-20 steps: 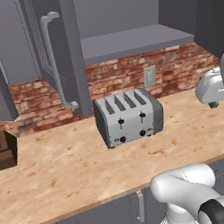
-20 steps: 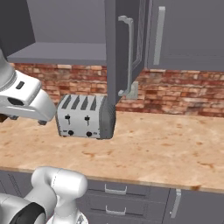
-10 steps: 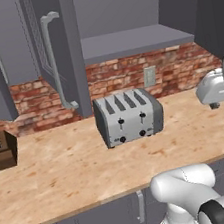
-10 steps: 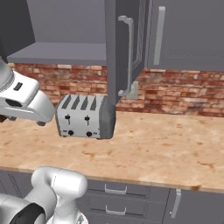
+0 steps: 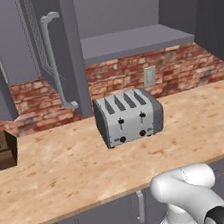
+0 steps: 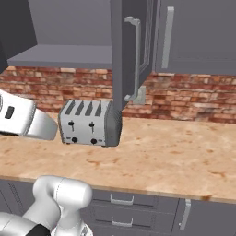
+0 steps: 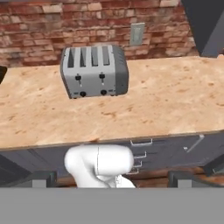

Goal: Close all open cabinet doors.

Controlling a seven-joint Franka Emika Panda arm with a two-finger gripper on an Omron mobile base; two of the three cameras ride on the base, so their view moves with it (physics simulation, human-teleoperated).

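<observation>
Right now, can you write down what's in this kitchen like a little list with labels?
place: simulated kitchen counter with a red brick wall behind
open cabinet door: slate grey, swung out toward the counter, long silver bar handle facing us
shut cabinet door: to the right of the open one, flat against the cabinet
toaster: silver, four slots, on the counter below the open shelf
wall outlet: on the brick behind the toaster
brown box: far left on the counter
gripper: jaws spread apart, holding nothing

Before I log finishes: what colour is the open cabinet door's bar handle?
Silver, on the slate-grey open cabinet door; clearest in the right base view.
</observation>
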